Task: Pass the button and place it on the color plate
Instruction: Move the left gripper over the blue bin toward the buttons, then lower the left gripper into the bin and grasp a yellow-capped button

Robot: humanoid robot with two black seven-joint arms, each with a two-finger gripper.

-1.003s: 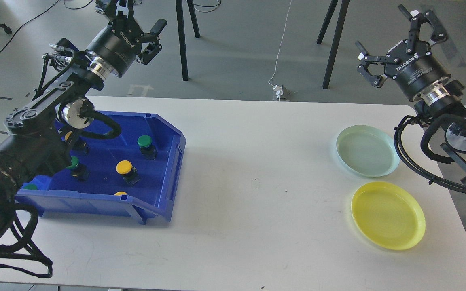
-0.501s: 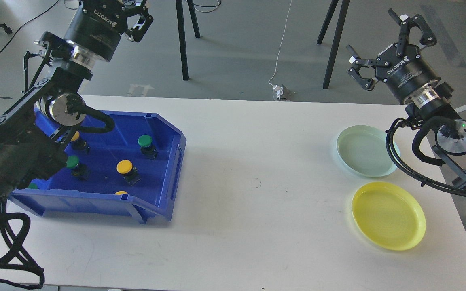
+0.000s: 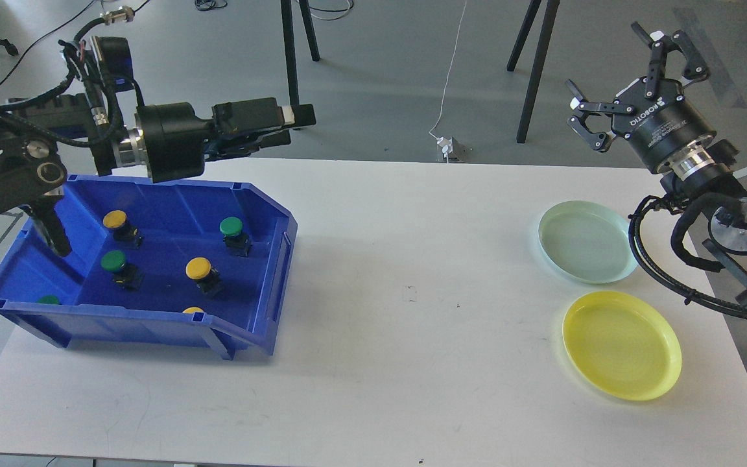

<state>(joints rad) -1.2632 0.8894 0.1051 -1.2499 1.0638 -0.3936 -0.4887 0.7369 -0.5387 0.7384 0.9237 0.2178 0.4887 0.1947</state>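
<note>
A blue bin (image 3: 263, 305) at the table's left holds several buttons: yellow ones (image 3: 198, 266) (image 3: 115, 219), green ones (image 3: 231, 226) (image 3: 113, 261), and two more half hidden by the front wall. A pale green plate (image 3: 586, 241) and a yellow plate (image 3: 621, 344) lie empty at the right. My left gripper (image 3: 299, 124) points sideways to the right above the bin's back edge, fingers apart and empty. My right gripper (image 3: 607, 65) is open and empty, raised behind the green plate.
The white table (image 3: 412, 292) has a bare middle stretch between bin and plates. Black stand legs (image 3: 292, 65) and a white cable (image 3: 451, 71) are on the floor beyond the far edge.
My left arm has swung down and turned, so its gripper now points horizontally to the right over the bin's back edge. The right gripper shifted slightly. Buttons and plates have not moved.
</note>
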